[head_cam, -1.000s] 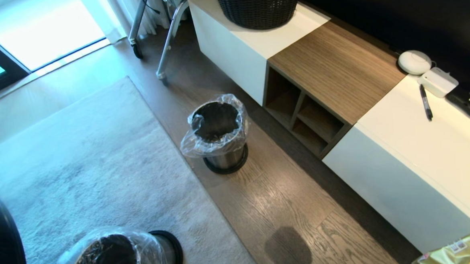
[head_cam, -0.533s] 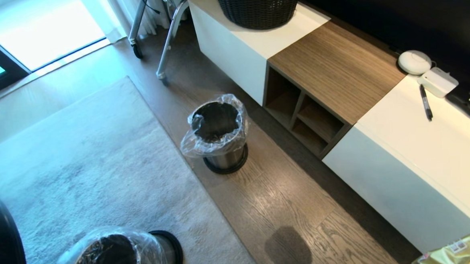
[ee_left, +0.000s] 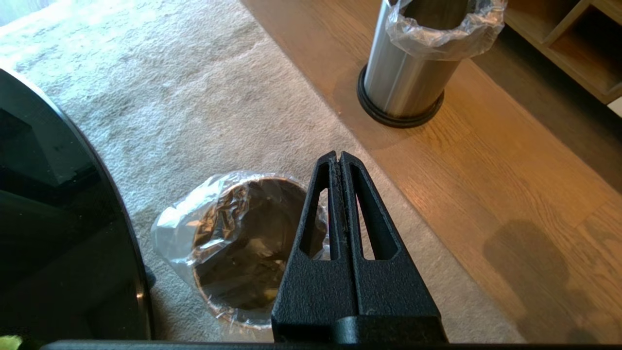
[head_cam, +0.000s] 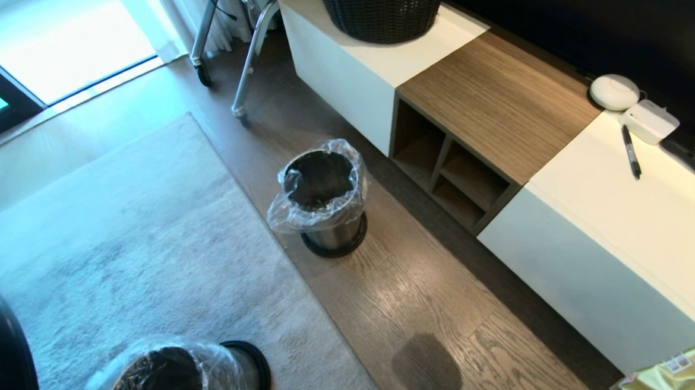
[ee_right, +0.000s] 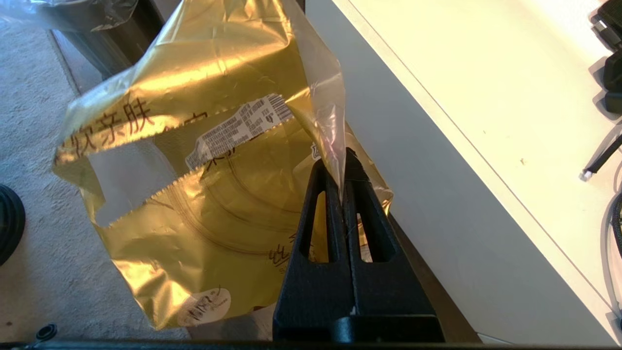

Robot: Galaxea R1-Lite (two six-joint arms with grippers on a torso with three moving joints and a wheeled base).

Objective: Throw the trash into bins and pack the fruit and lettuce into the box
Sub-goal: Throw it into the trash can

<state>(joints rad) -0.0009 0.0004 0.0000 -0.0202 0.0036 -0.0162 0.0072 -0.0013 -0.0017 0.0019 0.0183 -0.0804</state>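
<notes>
Right tool [ee_right: 342, 194] clamped on gold snack wrapper [ee_right: 204, 194] by thin edge, slippage risk before reaching bin [head_cam: 322, 196]; left tool [ee_left: 338, 163] together, empty.

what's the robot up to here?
The right gripper is shut on the gold snack wrapper, holding it beside the white cabinet. The left gripper is shut and empty, above the nearer steel bin on the rug. The farther steel bin stands on the wood floor by the cabinet. Both bins are lined with clear bags; the wrapper is not yet in either.
</notes>
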